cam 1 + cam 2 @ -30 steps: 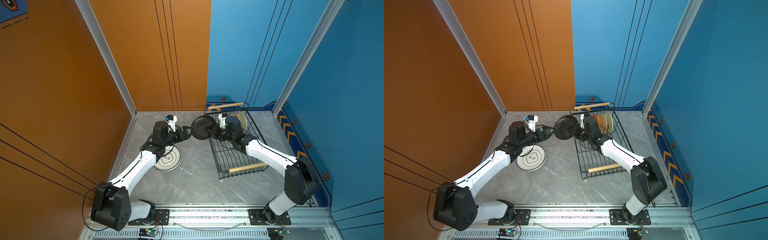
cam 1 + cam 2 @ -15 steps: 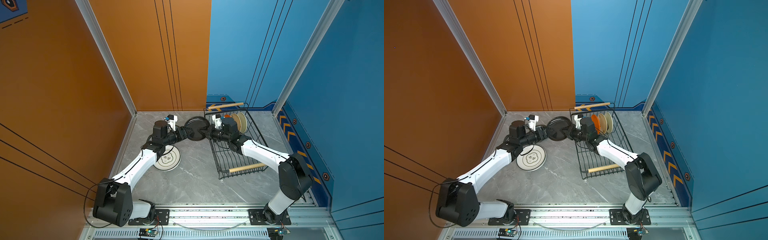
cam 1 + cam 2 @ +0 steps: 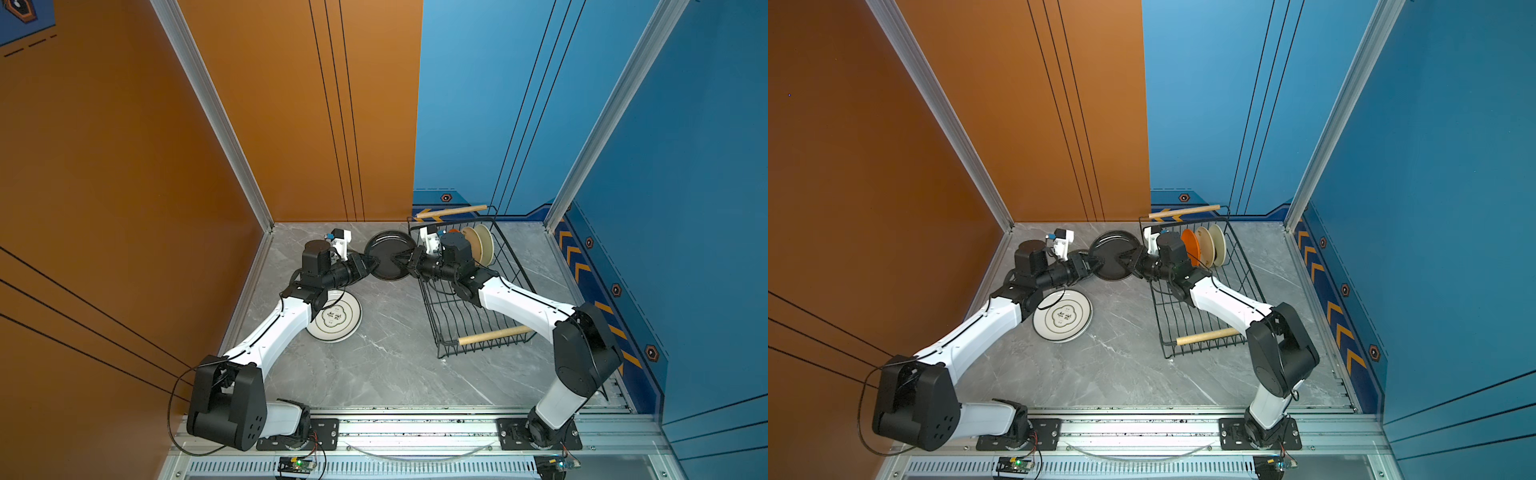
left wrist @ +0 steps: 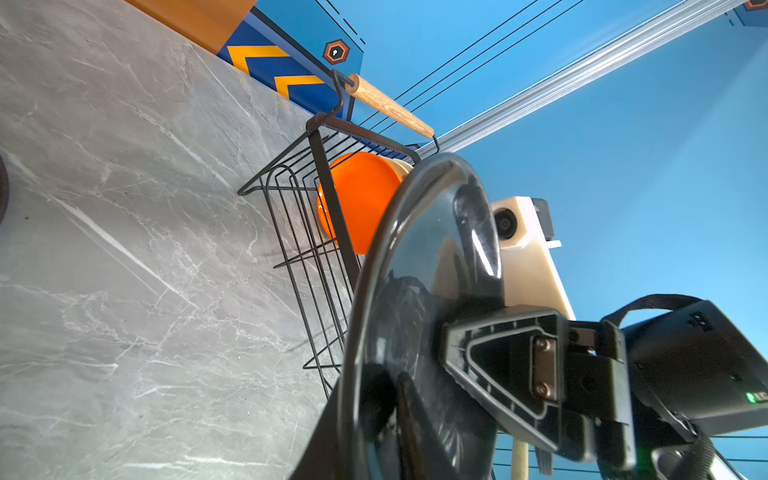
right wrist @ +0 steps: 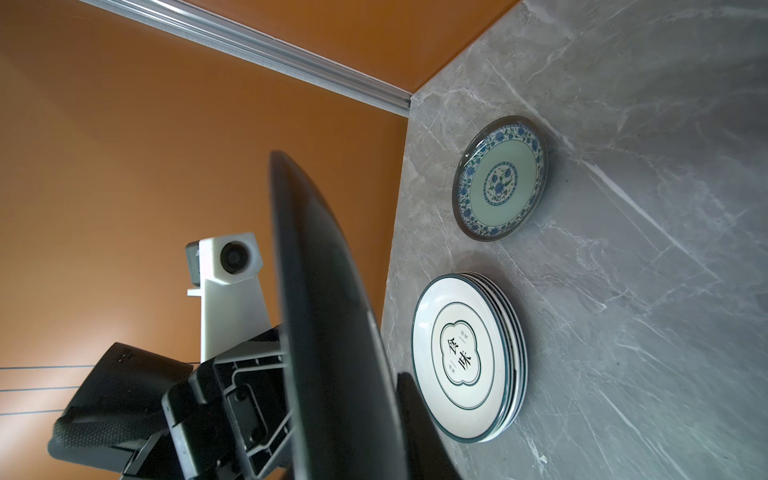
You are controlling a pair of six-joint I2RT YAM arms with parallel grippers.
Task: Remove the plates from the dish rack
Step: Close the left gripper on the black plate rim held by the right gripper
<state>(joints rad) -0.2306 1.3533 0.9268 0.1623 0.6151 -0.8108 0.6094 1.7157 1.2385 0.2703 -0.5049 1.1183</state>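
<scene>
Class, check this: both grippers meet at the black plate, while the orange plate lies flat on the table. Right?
No. The orange plate stands on edge in the dish rack, as a top view shows. The left gripper and right gripper do meet at the black plate.

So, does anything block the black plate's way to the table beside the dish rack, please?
Nothing visible does. The black plate hangs outside the dish rack between the left tool and right tool; only the left arm overhangs the white plate stack.
</scene>
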